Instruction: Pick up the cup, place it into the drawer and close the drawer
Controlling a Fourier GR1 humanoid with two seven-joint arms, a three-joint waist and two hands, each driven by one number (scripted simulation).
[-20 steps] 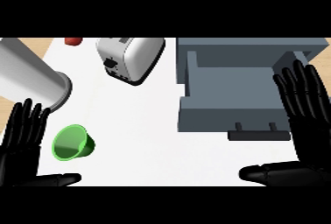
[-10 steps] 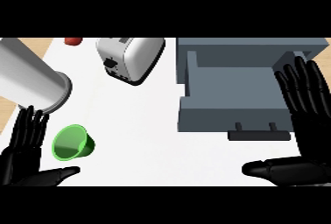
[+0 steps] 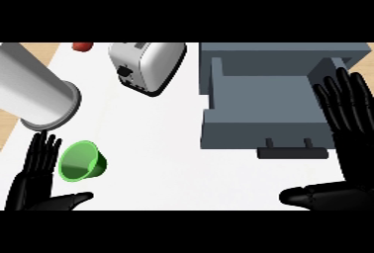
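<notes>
So the green cup [image 3: 82, 161] stands upright on the white counter [image 3: 168, 148] at the near left, mouth facing up, right where the left hand [image 3: 36, 179] is. That hand has its fingers straight and a little apart just to the left of the cup, thumb stuck out along the near edge, so the cup sits in the gap between thumb and fingers, with nothing wrapped around it yet. I can't tell if the fingertips actually touch the rim or only sit beside it. The grey drawer [image 3: 272, 106] is pulled open on the right side, well apart from the cup, its dark handle [image 3: 291, 151] facing near. The right hand [image 3: 352, 129] is open too, fingers straight and spread, showing along the drawer's right edge, thumb out low. If I were doing this step, I'd slide the left hand in so the fingers go round the far side of the cup wall and the thumb closes on the near side, gripping around the body rather than the flared rim, since an upright cup may tip over if it gets nudged. Also watch the big metal cylinder [image 3: 33, 91] just beyond the hand and the toaster [image 3: 146, 64] further off when lifting and carrying across to the drawer.
</notes>
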